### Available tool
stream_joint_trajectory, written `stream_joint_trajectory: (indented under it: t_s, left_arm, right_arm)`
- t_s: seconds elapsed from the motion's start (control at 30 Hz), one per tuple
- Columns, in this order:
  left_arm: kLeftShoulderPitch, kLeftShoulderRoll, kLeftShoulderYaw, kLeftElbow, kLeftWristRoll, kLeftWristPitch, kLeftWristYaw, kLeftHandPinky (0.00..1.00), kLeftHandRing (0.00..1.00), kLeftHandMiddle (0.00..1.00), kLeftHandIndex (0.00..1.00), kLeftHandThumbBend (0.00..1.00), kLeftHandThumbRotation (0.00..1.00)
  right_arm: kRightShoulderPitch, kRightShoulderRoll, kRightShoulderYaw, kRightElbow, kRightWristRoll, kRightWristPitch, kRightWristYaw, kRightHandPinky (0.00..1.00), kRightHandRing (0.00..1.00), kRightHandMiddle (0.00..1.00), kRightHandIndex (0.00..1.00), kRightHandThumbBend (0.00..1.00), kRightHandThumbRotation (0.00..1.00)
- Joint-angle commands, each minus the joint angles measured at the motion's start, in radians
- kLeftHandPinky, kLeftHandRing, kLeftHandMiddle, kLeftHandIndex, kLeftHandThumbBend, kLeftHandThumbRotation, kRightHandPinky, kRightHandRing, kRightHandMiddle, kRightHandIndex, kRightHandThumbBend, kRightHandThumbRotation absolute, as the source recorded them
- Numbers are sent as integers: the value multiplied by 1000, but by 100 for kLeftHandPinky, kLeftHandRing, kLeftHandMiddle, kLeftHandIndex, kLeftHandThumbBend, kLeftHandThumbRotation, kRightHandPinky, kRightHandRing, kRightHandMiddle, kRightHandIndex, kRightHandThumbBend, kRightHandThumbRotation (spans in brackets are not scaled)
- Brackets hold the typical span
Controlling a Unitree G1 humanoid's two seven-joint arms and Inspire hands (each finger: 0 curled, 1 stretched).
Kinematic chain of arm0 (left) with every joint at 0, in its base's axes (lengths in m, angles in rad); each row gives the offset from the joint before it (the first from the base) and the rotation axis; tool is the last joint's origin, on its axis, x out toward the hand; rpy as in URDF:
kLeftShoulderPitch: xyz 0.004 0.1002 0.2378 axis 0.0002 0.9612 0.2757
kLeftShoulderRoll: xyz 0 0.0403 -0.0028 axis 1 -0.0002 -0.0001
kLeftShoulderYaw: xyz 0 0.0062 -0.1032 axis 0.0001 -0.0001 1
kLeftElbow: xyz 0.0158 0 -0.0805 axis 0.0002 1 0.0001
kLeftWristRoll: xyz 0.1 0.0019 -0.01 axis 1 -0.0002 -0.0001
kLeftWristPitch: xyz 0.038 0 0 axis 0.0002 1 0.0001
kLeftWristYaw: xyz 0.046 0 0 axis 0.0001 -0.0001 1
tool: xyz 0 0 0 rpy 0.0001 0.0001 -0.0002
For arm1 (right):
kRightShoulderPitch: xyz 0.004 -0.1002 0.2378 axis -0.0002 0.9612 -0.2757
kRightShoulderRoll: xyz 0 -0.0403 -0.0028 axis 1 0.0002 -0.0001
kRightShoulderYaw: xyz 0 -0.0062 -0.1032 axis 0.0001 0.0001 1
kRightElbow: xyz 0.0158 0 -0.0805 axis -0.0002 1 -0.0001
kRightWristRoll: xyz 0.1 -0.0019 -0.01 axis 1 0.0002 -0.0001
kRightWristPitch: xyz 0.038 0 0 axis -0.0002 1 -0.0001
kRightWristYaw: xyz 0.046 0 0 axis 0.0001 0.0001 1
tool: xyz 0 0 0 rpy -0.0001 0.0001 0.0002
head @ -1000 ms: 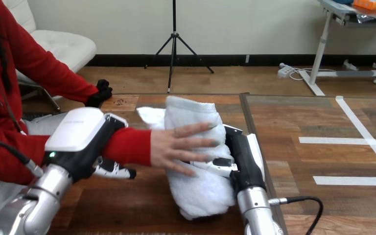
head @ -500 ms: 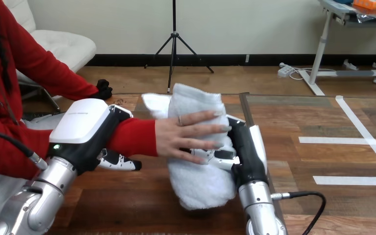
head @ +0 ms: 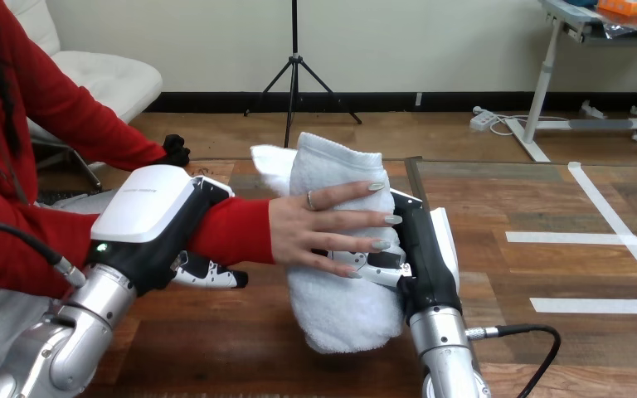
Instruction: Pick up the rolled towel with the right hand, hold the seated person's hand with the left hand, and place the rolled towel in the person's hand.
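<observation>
The white rolled towel [head: 337, 308] stands on end, lifted off the wooden table [head: 240, 348]. My right hand [head: 425, 249] is at its right side, fingers curled round its middle from the front. The person's hand [head: 323, 228] lies flat with spread fingers across the towel's left face, touching my right hand's fingers. My left hand [head: 145, 207] is wrapped over the person's red-sleeved forearm [head: 228, 230], its fingers [head: 211, 274] curling out beneath the sleeve.
The person sits at the left; their other arm reaches to the table's far left corner [head: 172, 153]. A darker panel with white tape lines [head: 597, 239] adjoins the table on the right. A black cable [head: 522, 332] trails from my right forearm.
Both my hands, the towel and the person's arm have risen and shifted slightly right together. The person's hand stays flat on the towel.
</observation>
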State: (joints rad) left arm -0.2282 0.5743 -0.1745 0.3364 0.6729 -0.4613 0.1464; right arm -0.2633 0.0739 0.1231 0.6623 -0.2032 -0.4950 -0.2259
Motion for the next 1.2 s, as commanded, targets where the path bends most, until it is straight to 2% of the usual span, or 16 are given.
stream_joint_trajectory:
  t_s: [0.0,0.77,1.17]
  left_arm:
    - [-125,-41,-6,-123,-30,-77,21,28,30,35,36,81,0]
    - [-118,-47,3,-122,-25,-84,25,29,31,36,37,80,0]
    - [-117,-48,5,-112,-25,-94,33,29,32,37,38,81,0]
  right_arm:
    - [-46,99,98,-108,-15,-4,59,25,30,43,44,78,0]
    - [-39,92,93,-133,-3,25,66,25,30,43,44,77,0]
    - [-41,91,88,-127,24,8,79,27,33,44,44,77,0]
